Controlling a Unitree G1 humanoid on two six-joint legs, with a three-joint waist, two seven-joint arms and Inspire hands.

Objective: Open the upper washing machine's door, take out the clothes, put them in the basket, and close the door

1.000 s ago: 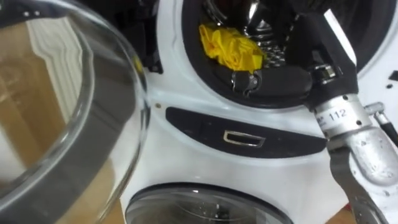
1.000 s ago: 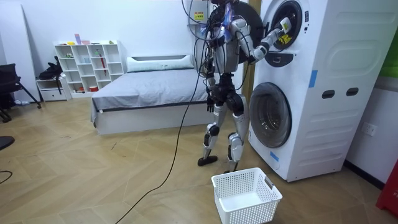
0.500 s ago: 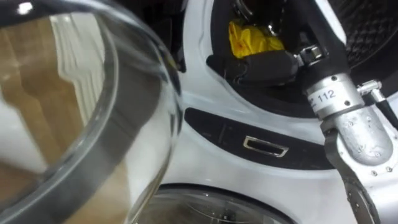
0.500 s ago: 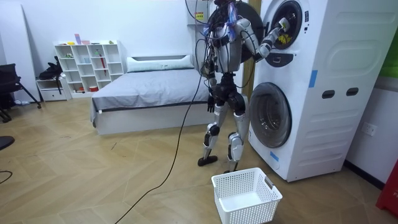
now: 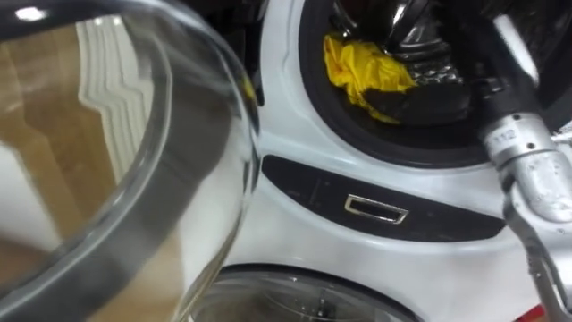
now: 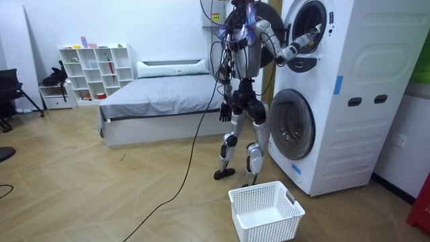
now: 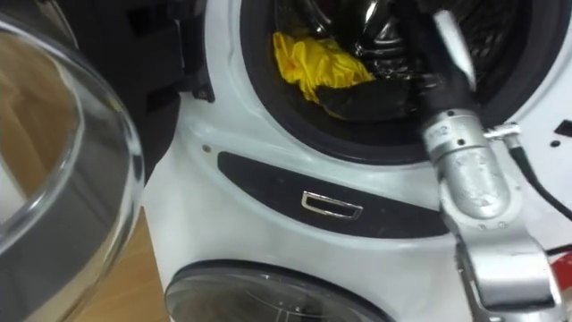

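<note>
A crumpled yellow cloth [image 5: 362, 70] lies at the front lower left of the upper machine's drum, just inside the dark door seal [image 5: 313, 98]. My right hand [image 5: 433, 100] reaches into that opening from the right, low against the seal, touching the cloth's right edge. Its dark fingers blend into the drum. In the room view I stand facing the stacked white machines [image 6: 349, 101], with my right arm raised into the upper opening. My left hand [image 6: 224, 112] hangs by my hip.
The upper machine's round glass door [image 5: 134, 161] swings open at my left, close to my head. Below the opening are a dark panel with a chrome handle [image 5: 375, 208] and the lower machine's shut door [image 5: 295, 300]. A white basket [image 6: 265, 212] stands on the floor behind my feet.
My right hand has gone further into the drum, towards the right. The eye view has shifted a little; the yellow cloth stays at the opening's lower left.
</note>
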